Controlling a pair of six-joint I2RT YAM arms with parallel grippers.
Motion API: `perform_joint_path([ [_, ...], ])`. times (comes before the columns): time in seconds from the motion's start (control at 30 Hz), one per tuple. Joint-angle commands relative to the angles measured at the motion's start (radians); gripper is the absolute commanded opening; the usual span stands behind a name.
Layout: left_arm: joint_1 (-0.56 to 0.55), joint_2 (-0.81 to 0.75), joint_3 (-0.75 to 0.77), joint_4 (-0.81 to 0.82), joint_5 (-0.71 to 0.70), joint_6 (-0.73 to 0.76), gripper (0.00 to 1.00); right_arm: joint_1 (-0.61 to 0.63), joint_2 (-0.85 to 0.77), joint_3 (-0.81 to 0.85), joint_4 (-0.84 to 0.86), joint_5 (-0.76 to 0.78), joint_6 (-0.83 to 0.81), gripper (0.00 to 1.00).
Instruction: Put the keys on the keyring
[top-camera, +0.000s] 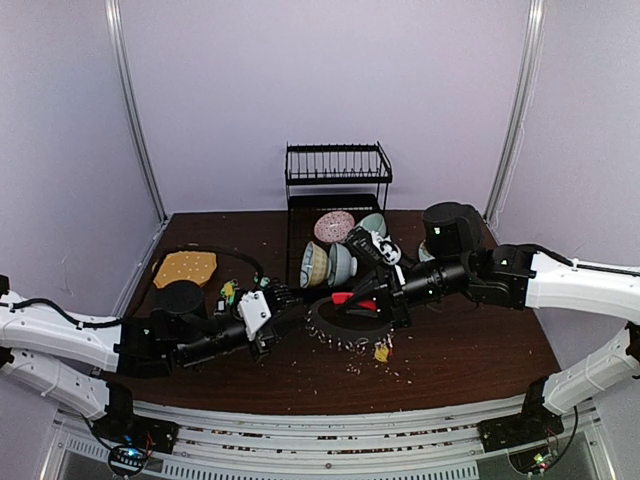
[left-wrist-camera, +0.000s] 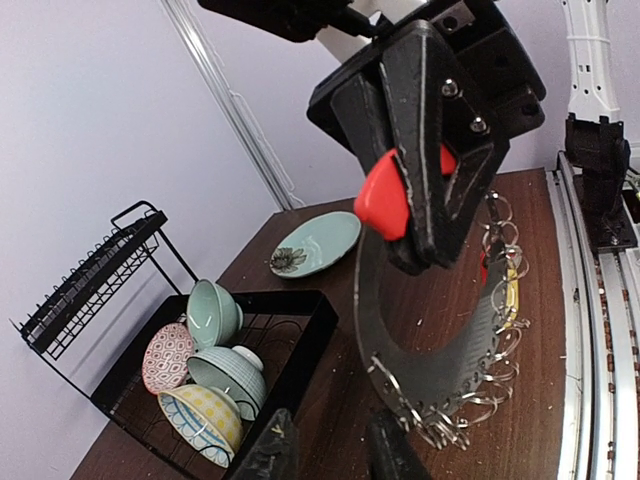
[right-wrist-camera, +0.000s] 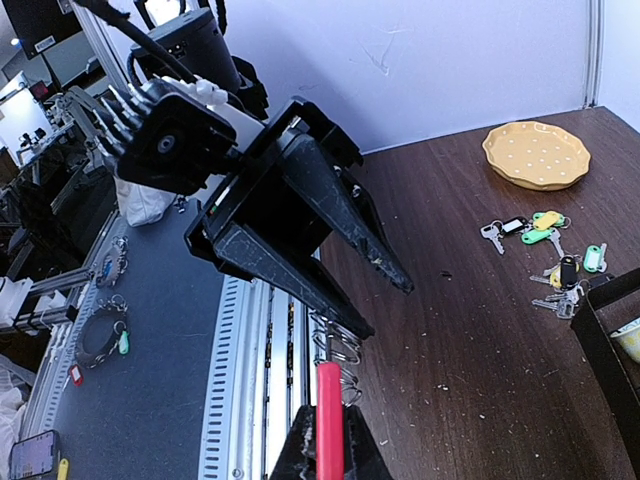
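Observation:
The keyring (top-camera: 345, 328) is a large silver ring hung with several small split rings. It is held upright at the table's middle. My right gripper (top-camera: 360, 300) is shut on its red sleeve (right-wrist-camera: 328, 415); the left wrist view shows this grip (left-wrist-camera: 385, 200) and the ring (left-wrist-camera: 440, 375). My left gripper (top-camera: 292, 297) is open and empty, just left of the ring, its fingers (right-wrist-camera: 340, 215) spread close to the split rings (right-wrist-camera: 340, 350). Loose keys (right-wrist-camera: 552, 250) with green, yellow and black tags lie on the table beside my left arm (top-camera: 226, 294). A yellow-tagged key (top-camera: 381, 352) hangs on the ring's near side.
A black dish rack (top-camera: 338, 185) stands at the back, its tray holding several bowls (left-wrist-camera: 205, 375). A teal plate (left-wrist-camera: 318, 243) lies beside it. A yellow plate (top-camera: 185, 267) and a black cable (top-camera: 235, 256) are at the back left. Small debris is scattered on the brown table (top-camera: 470, 350).

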Motion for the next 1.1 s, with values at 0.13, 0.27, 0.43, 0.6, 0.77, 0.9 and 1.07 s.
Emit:
perform_joint_path([
  [0.13, -0.001, -0.008, -0.03, 0.038, 0.004, 0.025, 0.3, -0.002, -0.029, 0.01, 0.004, -0.021, -0.02, 0.0],
  [0.27, -0.003, 0.007, -0.02, 0.026, 0.019, 0.025, 0.36, -0.001, -0.025, 0.016, 0.004, -0.024, -0.021, 0.0],
  [0.43, -0.004, 0.01, -0.017, 0.052, 0.03, 0.019, 0.38, 0.0, -0.026, 0.017, 0.002, -0.027, -0.019, 0.0],
  [0.6, -0.009, 0.012, -0.007, 0.083, 0.033, 0.013, 0.34, -0.001, -0.026, 0.012, 0.004, -0.027, -0.017, 0.0],
  [0.77, -0.011, 0.021, -0.015, 0.106, 0.082, 0.011, 0.33, 0.0, -0.024, 0.012, 0.008, -0.025, -0.019, 0.0],
  [0.9, -0.016, 0.042, -0.002, 0.095, 0.069, 0.01, 0.34, -0.001, -0.022, 0.011, 0.012, -0.024, -0.017, 0.0],
  [1.07, -0.02, 0.035, -0.004, 0.154, 0.066, -0.006, 0.3, 0.0, -0.023, 0.007, 0.011, -0.03, -0.016, 0.0],
])
